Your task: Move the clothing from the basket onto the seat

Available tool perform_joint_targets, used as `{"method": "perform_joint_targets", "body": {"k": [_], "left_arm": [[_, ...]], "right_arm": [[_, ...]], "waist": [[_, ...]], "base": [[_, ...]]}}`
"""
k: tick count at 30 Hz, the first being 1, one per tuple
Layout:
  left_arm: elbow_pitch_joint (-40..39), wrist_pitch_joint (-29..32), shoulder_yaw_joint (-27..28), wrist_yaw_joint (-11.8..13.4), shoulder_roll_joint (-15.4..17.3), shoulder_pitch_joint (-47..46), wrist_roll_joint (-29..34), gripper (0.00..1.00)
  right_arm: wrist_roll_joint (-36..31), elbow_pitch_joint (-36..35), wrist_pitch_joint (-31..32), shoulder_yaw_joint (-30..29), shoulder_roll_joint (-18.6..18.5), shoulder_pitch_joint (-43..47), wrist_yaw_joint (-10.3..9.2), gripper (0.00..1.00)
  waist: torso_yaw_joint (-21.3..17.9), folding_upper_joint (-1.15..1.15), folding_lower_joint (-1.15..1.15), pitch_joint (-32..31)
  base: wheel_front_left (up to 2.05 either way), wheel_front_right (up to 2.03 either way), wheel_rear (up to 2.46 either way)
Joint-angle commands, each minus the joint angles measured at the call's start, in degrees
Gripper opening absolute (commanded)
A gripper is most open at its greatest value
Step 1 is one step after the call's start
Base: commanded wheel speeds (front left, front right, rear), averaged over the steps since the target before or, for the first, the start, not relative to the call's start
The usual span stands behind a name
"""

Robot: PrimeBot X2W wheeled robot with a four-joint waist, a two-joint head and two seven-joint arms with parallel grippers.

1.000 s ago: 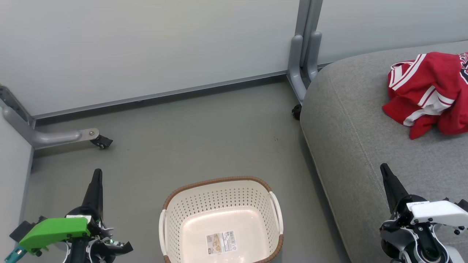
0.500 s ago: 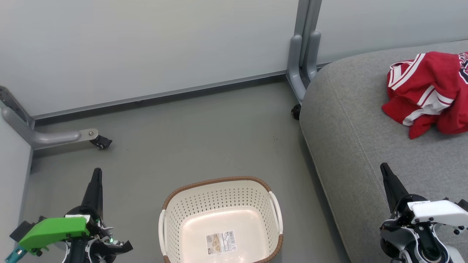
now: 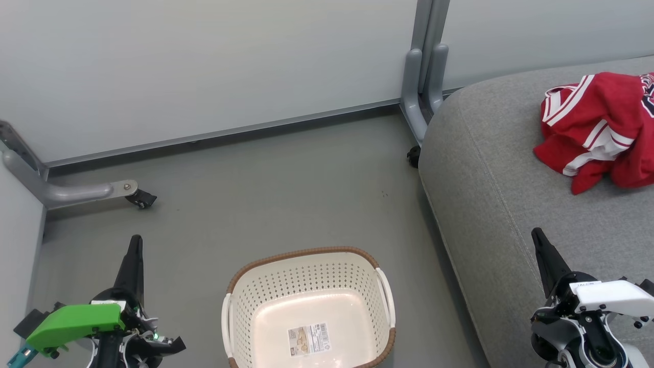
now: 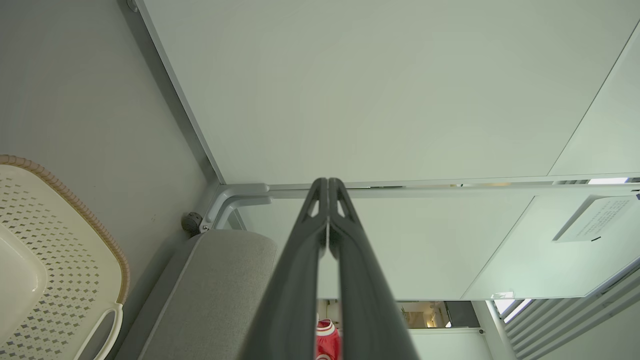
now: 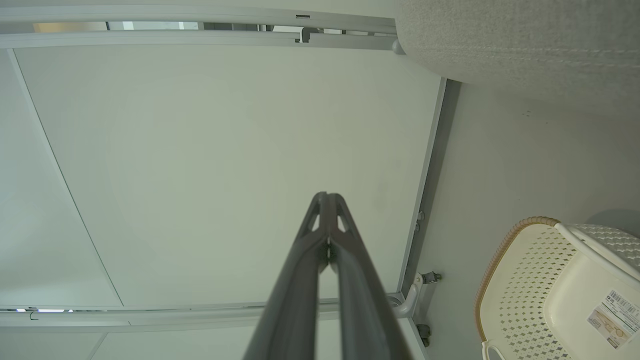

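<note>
Closed tight, the left gripper (image 3: 135,245) holds nothing. Its two dark fingers are pressed together into a single point above the floor (image 3: 255,179) at the lower left, and the left wrist view shows them meeting at the tips. The right gripper (image 3: 537,237) is closed and empty too, its fingers flat against each other over the near part of the seat (image 3: 511,204) at the lower right.

The clothing (image 3: 598,128) lies on the seat toward its far right, a crumpled red heap with white stripes, partly cut off by the picture's edge and well apart from the right gripper. The basket (image 3: 301,253) stands upright on the floor between the two grippers, near the seat's left side, with a barcode label (image 3: 309,339) on its bare bottom. Pale wall panels (image 3: 204,66) stand behind. A grey post (image 3: 424,76) rises at the seat's far corner, and a castor foot (image 3: 138,197) rests on the floor at the far left.
</note>
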Motion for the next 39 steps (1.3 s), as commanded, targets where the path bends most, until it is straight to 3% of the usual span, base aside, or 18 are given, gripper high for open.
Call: {"method": "perform_joint_targets", "body": {"k": [1,39], "left_arm": [[0.0,0.2,0.1,-0.3,0.0,-0.6,-0.2,0.00],[0.0,0.2,0.1,-0.2,0.0,-0.6,-0.2,0.00]], "right_arm": [[-0.1,0.1,0.3,-0.2,-0.1,-0.5,-0.02,0.00],[-0.6,0.2,0.6,-0.7,0.2,-0.6,-0.02,0.00]], "waist": [[0.0,0.00,0.00,0.0],[0.0,0.00,0.00,0.0]], "base": [[0.00,0.00,0.00],[0.00,0.00,0.00]]}}
